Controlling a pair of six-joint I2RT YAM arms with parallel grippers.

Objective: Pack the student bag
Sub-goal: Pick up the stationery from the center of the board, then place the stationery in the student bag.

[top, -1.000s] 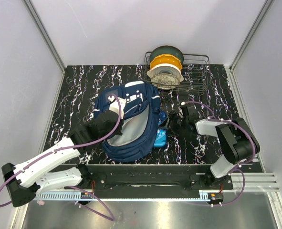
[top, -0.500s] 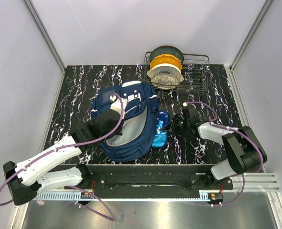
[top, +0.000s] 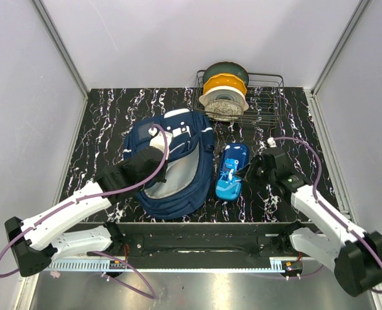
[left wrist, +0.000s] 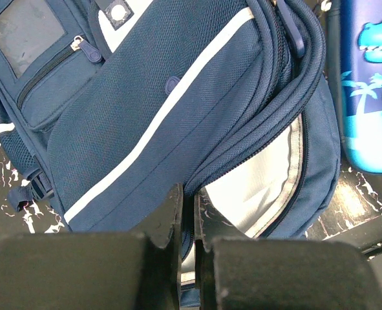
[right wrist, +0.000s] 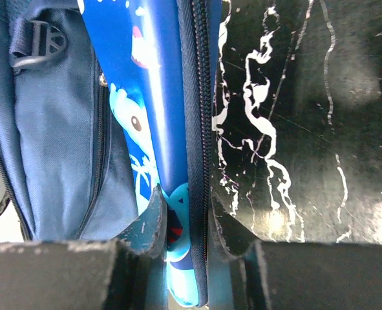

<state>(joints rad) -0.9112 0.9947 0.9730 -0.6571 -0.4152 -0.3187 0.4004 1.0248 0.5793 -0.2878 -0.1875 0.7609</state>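
Observation:
The student bag (top: 178, 169), a navy backpack with a white stripe, lies in the middle of the table with its main zip open and pale grey lining (left wrist: 262, 187) showing. My left gripper (top: 162, 151) is shut on the bag's zipped opening edge (left wrist: 189, 205) and holds the flap up. A bright-blue dinosaur pencil case (top: 232, 170) sits just right of the bag. My right gripper (top: 244, 174) is shut on its zipped side edge (right wrist: 189, 213). In the right wrist view the case (right wrist: 153, 97) rests against the bag's side pocket (right wrist: 55, 129). It also shows in the left wrist view (left wrist: 371, 84).
A wire dish rack with several plates and bowls stands at the back, behind the bag. The black marbled table (top: 106, 123) is walled by white panels on the left, right and back. The arm rail runs along the near edge.
My right arm has stretched out and drawn the pencil case from under the bag's lower right edge up and to the right, into full view. My left gripper still holds the bag's edge.

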